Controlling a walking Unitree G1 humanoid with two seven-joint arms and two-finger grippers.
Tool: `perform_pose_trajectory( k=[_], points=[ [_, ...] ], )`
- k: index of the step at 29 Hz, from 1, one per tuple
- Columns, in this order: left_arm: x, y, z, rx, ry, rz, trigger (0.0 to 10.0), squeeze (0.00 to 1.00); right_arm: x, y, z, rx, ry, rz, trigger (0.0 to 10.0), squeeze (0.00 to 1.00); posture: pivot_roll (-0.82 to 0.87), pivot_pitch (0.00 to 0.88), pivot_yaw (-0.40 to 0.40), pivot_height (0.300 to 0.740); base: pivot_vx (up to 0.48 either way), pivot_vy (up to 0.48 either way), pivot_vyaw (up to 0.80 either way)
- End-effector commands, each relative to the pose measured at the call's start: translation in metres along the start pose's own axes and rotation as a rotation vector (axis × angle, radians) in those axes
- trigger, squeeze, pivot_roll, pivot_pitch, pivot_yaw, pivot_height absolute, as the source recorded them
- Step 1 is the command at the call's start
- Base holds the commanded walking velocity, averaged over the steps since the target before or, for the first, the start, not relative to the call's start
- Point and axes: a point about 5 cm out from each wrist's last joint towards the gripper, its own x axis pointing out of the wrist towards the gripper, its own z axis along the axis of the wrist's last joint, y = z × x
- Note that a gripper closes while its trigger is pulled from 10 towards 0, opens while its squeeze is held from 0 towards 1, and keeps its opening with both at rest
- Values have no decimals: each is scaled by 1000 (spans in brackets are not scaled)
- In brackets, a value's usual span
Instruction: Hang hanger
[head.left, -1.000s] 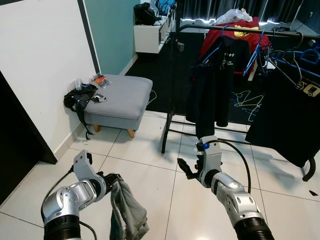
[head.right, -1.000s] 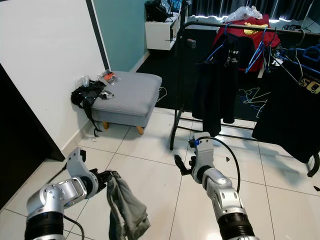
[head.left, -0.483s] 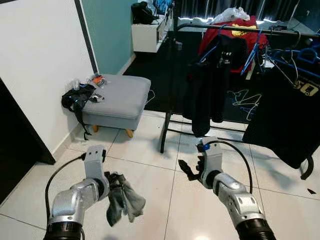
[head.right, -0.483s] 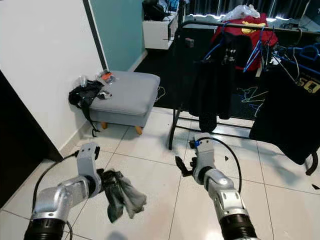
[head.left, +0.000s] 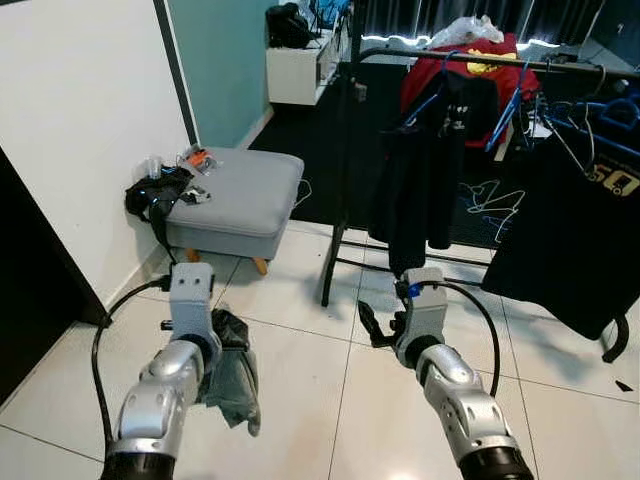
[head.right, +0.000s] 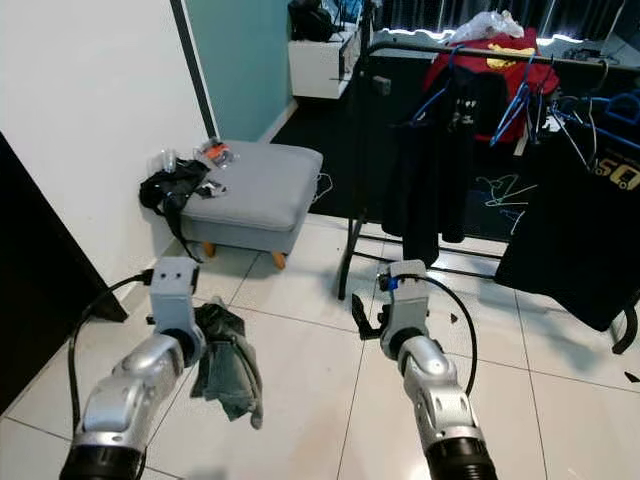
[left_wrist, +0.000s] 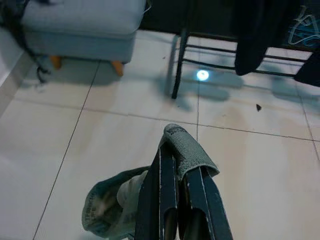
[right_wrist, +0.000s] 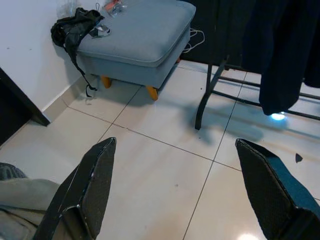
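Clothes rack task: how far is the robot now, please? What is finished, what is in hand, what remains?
Done: the left claw is shut on a grey garment, lifted off the floor. In hand: the robot faces the clothes rack, where dark shirts already hang; it stands apart from it on the tiles. The right claw is open and holds nothing. Left: no hanger is held, and the garment is not on the rail.

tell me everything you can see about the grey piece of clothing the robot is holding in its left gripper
The grey garment is a soft, crumpled, faded grey-green fabric, bunched rather than spread out. The left gripper is shut on a folded edge of it, which drapes over the fingertips. The rest hangs in loose folds below the gripper, above the white tiled floor, beside the robot's left forearm. No hanger is in it.
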Motion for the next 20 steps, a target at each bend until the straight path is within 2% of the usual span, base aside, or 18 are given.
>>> perform_pose_trajectory(
  k=[1,5,17,20],
  points=[
    [-1,0,0,17,-16,-3,10000,0,-1,-1,3,5,-25,-10,10000,0,-4,21,0,740,0,0,0],
    [0,-12,4,27,-61,-42,10000,0,-1,-2,4,18,-39,-11,10000,0,-1,14,-5,740,0,0,0],
    [-3,-19,8,19,-116,-83,10000,0,-1,3,3,11,-40,7,10000,0,-2,12,-8,740,0,0,0],
    [-3,-20,9,9,-127,-97,10000,0,-1,3,2,14,-40,7,10000,0,-2,12,-8,740,0,0,-475]
  ],
)
